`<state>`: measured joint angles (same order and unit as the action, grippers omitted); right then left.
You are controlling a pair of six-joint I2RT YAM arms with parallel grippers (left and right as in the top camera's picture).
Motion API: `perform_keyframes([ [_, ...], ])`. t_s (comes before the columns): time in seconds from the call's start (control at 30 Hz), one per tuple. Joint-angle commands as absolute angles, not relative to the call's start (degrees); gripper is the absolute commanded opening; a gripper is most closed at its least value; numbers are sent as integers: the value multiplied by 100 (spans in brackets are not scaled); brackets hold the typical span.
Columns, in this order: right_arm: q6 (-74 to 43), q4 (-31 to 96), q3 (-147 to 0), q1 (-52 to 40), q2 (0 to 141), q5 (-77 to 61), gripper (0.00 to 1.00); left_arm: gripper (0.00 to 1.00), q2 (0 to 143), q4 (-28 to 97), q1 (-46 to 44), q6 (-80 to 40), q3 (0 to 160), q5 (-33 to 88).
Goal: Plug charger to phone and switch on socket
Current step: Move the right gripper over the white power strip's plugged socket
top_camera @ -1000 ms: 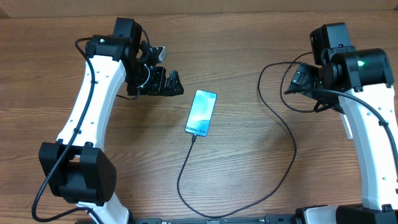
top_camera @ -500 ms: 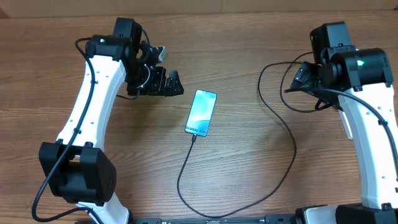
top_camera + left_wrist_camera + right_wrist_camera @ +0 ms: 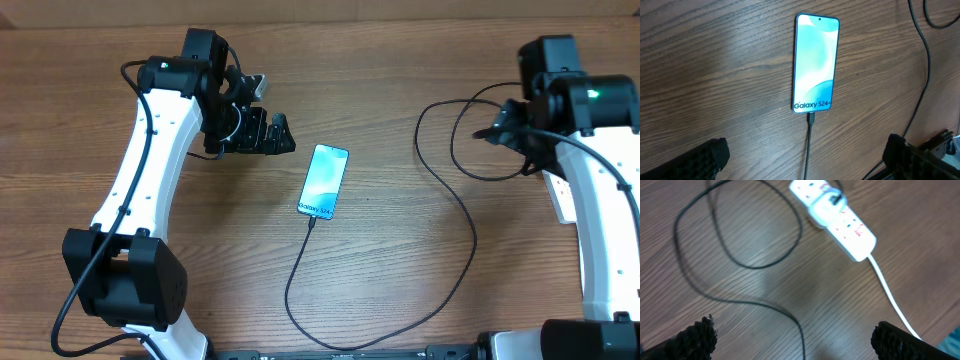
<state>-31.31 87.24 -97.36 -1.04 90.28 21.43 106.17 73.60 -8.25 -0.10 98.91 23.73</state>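
Centrally, the phone (image 3: 323, 181) lies screen up on the wooden table (image 3: 400, 60), with the charger (image 3: 809, 145) plugged into its near end and the cable curving away to the right. The socket (image 3: 837, 217) lies near the right edge under the right arm, a white plug in it. The left gripper (image 3: 281, 136) hangs beside the phone and the right gripper (image 3: 796, 339) hovers near the socket, both spread wide, grasping nothing
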Motion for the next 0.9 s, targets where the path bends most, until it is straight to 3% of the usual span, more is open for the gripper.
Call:
perform_keyframes([
  [0.0, -3175, 8608, -9557, 248, 9019, 2239, 100, 100, 10488, 7343, -832, -43, 9924, 2353],
  [0.87, -3131, 6904, -8696, 2462, 9080, 1310, 100, 100, 10488, 7343, -827, -43, 9924, 2353],
])
